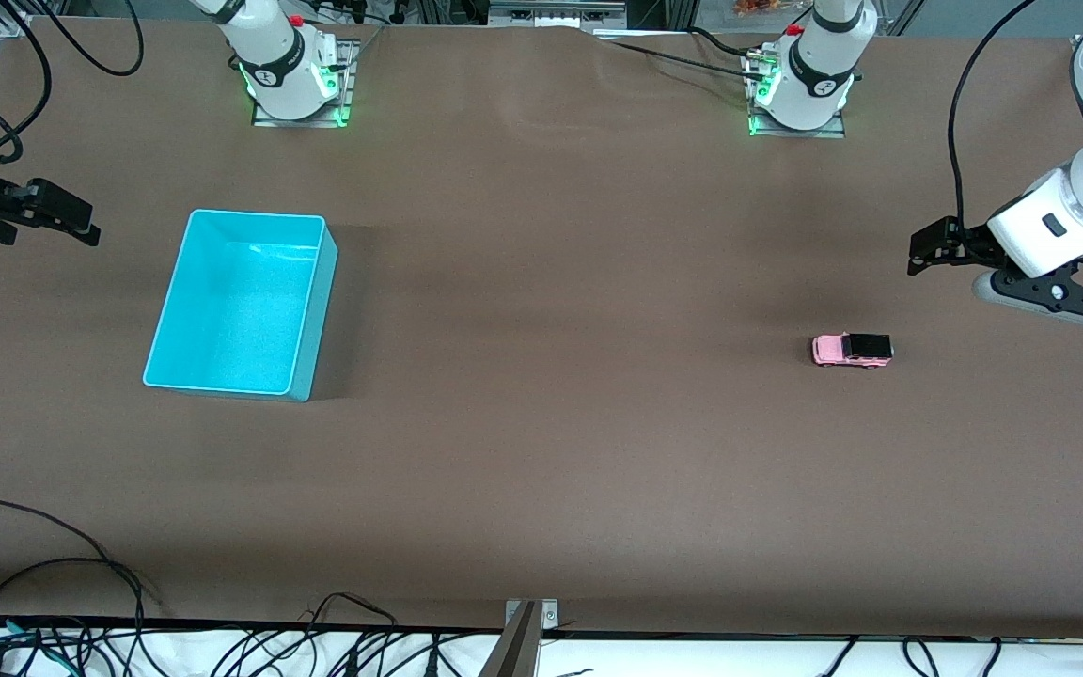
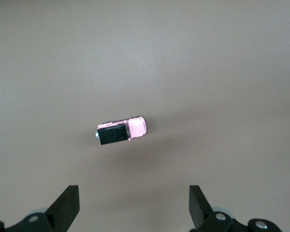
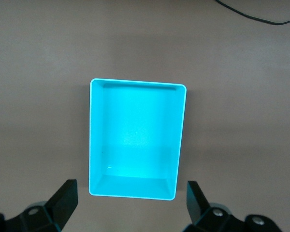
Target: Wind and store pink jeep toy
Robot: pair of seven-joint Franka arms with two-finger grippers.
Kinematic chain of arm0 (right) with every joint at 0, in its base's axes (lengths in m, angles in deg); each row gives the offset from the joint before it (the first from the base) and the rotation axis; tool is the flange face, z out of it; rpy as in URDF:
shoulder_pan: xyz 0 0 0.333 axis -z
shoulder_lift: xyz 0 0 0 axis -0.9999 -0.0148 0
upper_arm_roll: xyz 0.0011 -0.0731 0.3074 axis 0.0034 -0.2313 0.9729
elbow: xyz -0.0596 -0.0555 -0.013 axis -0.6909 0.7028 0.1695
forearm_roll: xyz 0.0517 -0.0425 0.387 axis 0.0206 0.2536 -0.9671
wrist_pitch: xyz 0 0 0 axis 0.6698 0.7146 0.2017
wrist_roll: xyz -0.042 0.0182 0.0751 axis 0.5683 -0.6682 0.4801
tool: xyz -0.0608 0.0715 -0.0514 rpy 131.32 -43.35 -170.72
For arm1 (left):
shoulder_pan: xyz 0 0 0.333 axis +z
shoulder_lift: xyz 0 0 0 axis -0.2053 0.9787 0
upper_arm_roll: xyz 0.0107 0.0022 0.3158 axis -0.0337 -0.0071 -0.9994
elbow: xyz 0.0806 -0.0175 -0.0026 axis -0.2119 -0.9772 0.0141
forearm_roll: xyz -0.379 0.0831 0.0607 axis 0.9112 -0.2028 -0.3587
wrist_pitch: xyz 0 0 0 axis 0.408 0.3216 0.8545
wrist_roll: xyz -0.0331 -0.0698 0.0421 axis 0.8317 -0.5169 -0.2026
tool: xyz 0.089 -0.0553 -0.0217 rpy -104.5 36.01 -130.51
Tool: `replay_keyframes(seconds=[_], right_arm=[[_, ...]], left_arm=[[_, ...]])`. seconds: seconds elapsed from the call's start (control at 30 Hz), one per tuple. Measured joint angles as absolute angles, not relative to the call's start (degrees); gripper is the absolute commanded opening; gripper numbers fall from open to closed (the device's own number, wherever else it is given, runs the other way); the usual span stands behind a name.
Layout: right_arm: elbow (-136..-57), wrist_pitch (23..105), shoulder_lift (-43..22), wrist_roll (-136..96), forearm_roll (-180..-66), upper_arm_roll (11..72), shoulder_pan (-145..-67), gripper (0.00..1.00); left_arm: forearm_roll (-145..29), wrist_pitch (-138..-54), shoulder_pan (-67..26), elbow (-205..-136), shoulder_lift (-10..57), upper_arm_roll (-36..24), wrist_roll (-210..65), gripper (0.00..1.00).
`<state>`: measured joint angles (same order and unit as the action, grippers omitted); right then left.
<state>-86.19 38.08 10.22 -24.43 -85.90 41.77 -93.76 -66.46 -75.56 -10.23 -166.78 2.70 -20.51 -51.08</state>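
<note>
Nearest the front camera among the things on the brown tabletop (image 1: 541, 451) is the cyan bin (image 1: 222, 385), though the pink jeep toy (image 1: 851, 350) lies only slightly farther from it. That toy, a small boxy pink car with a black roof, rests on its wheels on the bare surface toward the left arm's end of the tabletop, well apart from the bin, which stands toward the right arm's end with nothing inside it. Up in the air at the left arm's end hangs the left gripper (image 2: 134, 205), its two fingers (image 2: 67, 205) spread wide and holding nothing; its wrist view looks down on the jeep, which sits between the finger lines but clear of both. At the right arm's end the right gripper (image 3: 130, 205) hovers high above the bin's level, fingers (image 3: 65, 203) likewise spread wide and empty, and its wrist view shows the bin's open interior.
</note>
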Motion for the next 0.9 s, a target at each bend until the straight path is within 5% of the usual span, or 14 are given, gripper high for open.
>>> replay_keyframes(seconds=[0.43,0.9], right_arm=[[-86.19,38.08,10.22,-24.43,-85.90,41.76,-93.76,1.00],[-86.20,38.08,10.22,-24.43,-85.90,41.76,-93.76,1.00]], left_arm=[[-68.42,-76.18,-6.95,-166.78,6.96,-20.71,-25.98,1.00],[-68.42,-88.59,-5.27,-169.15,19.08,-20.18,-4.18,1.00]])
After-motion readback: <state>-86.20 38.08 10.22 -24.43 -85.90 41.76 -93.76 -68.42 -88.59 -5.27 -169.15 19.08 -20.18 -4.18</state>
